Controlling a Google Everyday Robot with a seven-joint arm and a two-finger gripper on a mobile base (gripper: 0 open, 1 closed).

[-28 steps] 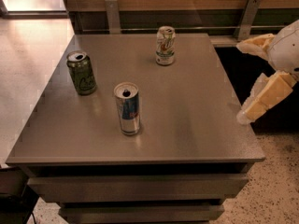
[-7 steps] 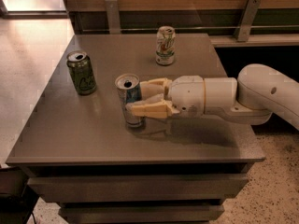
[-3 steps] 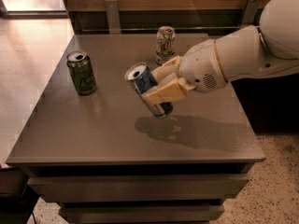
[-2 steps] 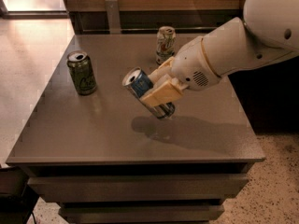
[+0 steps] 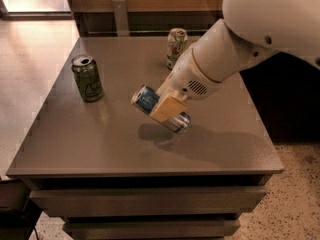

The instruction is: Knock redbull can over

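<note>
The redbull can (image 5: 146,99), slim, blue and silver, is tilted far over, top pointing up-left, just above the middle of the grey table (image 5: 80,144). Its lower end (image 5: 181,123) is close to the tabletop and a shadow lies beneath it. My gripper (image 5: 166,104) is shut on the can's middle, a tan finger (image 5: 168,107) across its near side. The white arm (image 5: 240,44) reaches in from the upper right.
A dark green can (image 5: 87,77) stands upright at the table's left. A white can with green and red print (image 5: 176,46) stands at the back, partly behind my arm. The table's front edge and drawers lie below.
My gripper came in, closed on the standing redbull can, lifted it and tilted it over. In the last second the can tipped further and sank a little toward the table.
</note>
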